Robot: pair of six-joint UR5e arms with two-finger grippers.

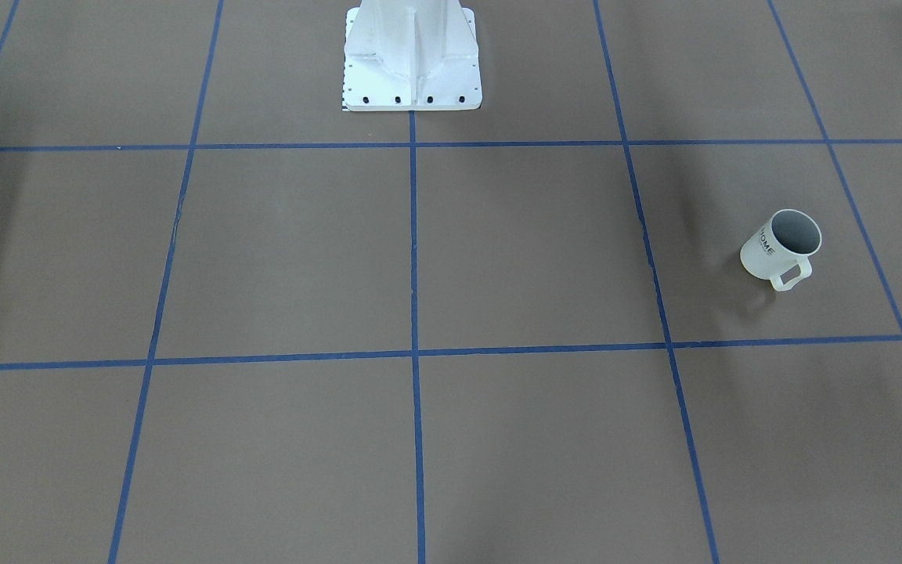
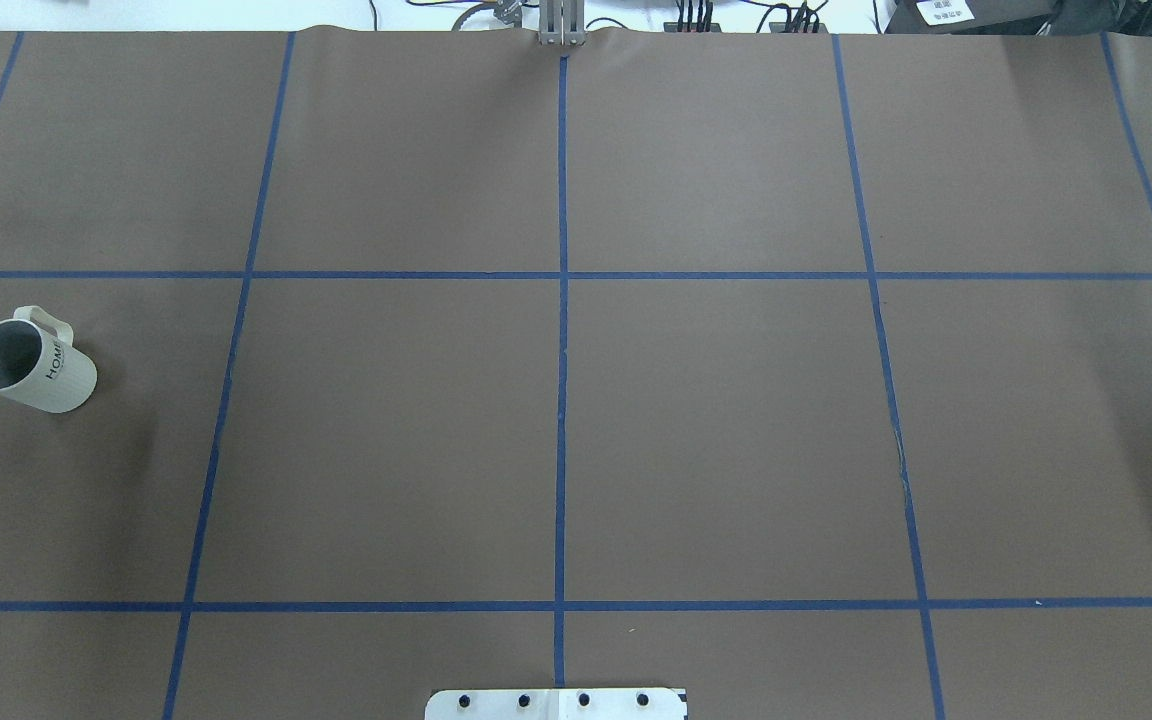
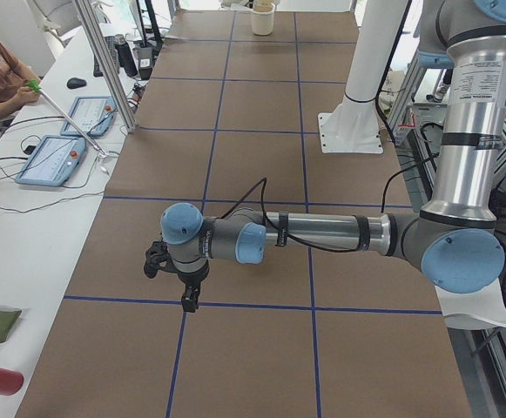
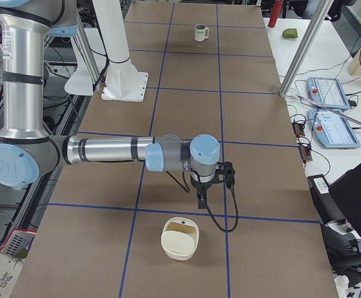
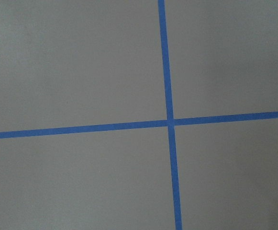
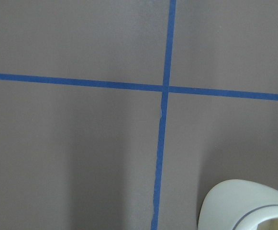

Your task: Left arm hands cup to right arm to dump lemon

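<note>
Brown table [image 2: 716, 430], one cup [image 2: 31, 365], one tub [image 4: 179, 242] — left claw [image 3: 185, 296], right claw [image 4: 202, 200], cannot tell spread.

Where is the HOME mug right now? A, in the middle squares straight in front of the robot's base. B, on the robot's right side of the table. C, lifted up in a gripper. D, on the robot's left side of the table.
D: the cup sits at the far left edge of the overhead view and on the right of the front-facing view, which mirrors the robot's sides.
</note>
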